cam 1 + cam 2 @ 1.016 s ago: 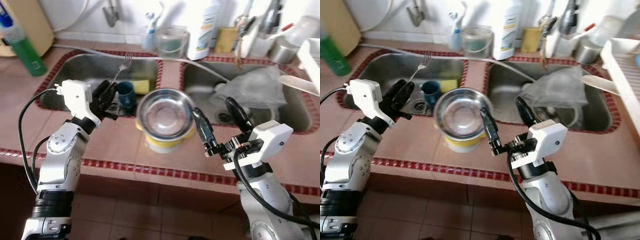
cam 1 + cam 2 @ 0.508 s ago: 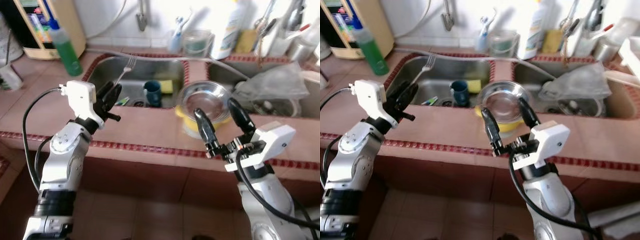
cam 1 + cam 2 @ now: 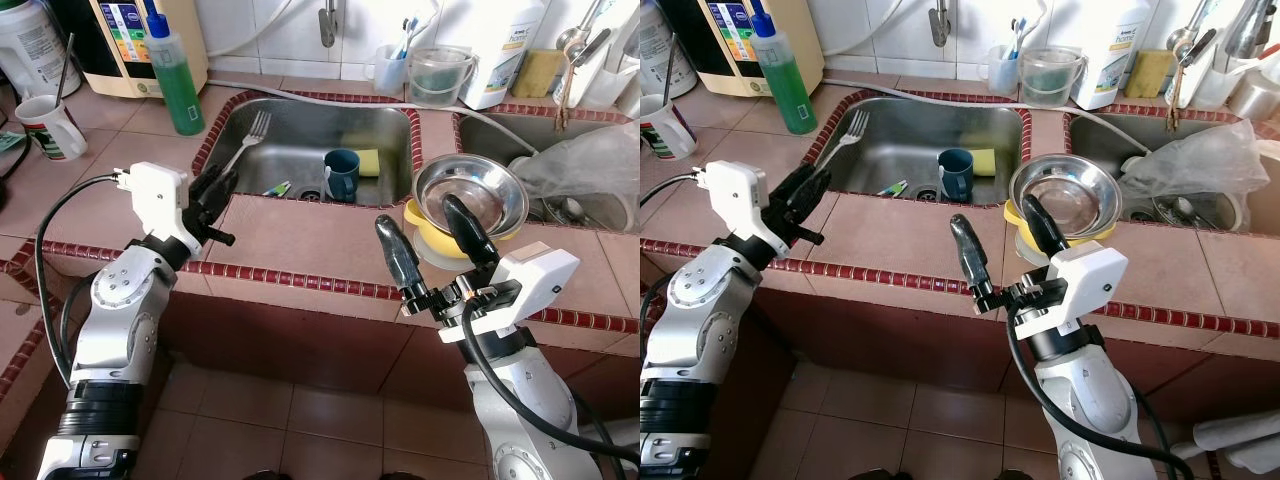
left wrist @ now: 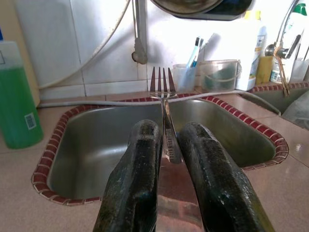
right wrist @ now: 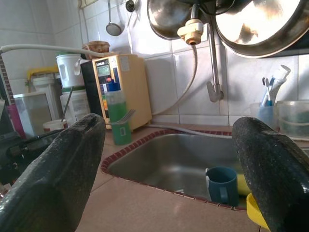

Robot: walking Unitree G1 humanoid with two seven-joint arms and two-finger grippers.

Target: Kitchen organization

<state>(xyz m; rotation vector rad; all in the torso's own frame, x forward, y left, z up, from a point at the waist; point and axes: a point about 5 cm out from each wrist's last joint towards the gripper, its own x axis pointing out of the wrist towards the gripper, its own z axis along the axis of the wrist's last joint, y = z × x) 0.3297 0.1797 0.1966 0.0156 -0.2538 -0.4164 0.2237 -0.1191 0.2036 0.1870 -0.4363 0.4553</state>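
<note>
Left wrist view: fork (image 4: 164,113) between fingers (image 4: 137,159).

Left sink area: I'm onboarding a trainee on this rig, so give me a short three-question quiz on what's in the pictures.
1. True or false: the left gripper is shut on the fork.
2. Which item stands inside the left sink?
A. a blue cup
B. a green bottle
C. a white mug
3. Fill in: the steel bowl rests on top of a ______ bowl.

Key
1. True. In the left wrist view the fork's handle sits between the fingers.
2. A. The blue cup stands near the drain.
3. Yellow. The right gripper is spread open near it, holding nothing.
</note>
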